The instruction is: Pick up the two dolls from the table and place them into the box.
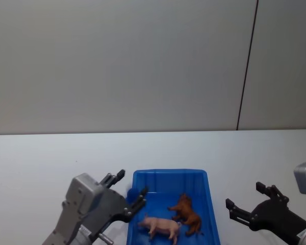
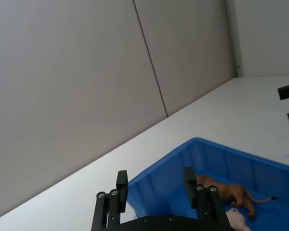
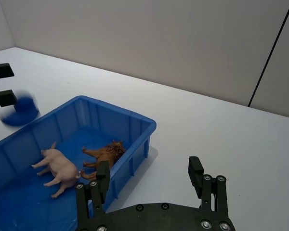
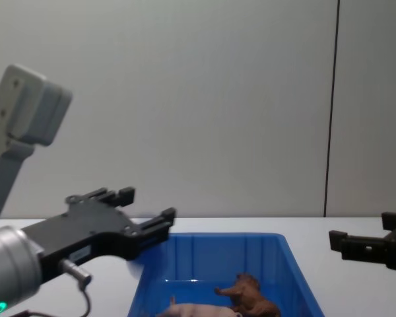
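Observation:
Both dolls lie on their sides inside the blue box (image 1: 210, 204): the pale pink one (image 1: 160, 225) nearer me and the reddish-brown shaggy one (image 1: 186, 213) beside it. The right wrist view shows the pink doll (image 3: 58, 166) and the brown doll (image 3: 105, 155) on the box floor. My left gripper (image 1: 130, 196) hovers open and empty at the box's left rim. To the right of the box, my right gripper (image 1: 247, 201) stands open over the white table (image 1: 41, 163), holding nothing. In the chest view, the left gripper (image 4: 147, 205) and right gripper (image 4: 363, 230) flank the box (image 4: 211, 257).
A small blue ball (image 3: 20, 111) is in mid-air at the box's left rim, close to the left gripper's fingers, looking blurred. A grey wall with a dark vertical seam (image 1: 247, 66) rises behind the table. Bare tabletop lies to both sides and behind the box.

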You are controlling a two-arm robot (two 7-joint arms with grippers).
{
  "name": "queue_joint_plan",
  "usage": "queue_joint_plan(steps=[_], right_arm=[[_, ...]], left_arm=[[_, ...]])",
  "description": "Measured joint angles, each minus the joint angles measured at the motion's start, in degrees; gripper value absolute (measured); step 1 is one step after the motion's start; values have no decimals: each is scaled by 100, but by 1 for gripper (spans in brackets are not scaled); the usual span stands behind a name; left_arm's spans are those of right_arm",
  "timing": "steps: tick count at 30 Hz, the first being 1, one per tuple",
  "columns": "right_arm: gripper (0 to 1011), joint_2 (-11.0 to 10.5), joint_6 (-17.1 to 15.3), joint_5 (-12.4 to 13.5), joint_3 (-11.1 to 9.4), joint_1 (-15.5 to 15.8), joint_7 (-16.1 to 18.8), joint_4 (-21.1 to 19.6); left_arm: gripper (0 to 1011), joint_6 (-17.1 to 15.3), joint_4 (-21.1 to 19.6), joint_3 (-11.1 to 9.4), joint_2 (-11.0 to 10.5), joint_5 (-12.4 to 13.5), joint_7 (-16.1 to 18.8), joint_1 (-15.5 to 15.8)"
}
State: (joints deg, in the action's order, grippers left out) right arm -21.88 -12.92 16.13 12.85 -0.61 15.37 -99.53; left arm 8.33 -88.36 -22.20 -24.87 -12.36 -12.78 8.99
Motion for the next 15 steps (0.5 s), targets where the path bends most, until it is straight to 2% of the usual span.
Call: queue_joint_plan(steps=[3,4,5,7,10,15], right_arm=[[1001,0,0,0,0,0,0,0],[1001,0,0,0,0,0,0,0],[1001,0,0,0,0,0,0,0],[1001,0,0,0,0,0,0,0],[1001,0,0,0,0,0,0,0],[1001,0,0,0,0,0,0,0]], left_arm=[[776,12,-20,-36,71,42,-88,46],[776,15,-23,-45,88,47,-101,57],[838,25,-31,-66,127,62,-150,81],[873,39,-34,-90,171,74,-212,111],[986,63,-35,-115,226,86,-293,148],[1001,117,-35,-135,287,87,-388,193]])
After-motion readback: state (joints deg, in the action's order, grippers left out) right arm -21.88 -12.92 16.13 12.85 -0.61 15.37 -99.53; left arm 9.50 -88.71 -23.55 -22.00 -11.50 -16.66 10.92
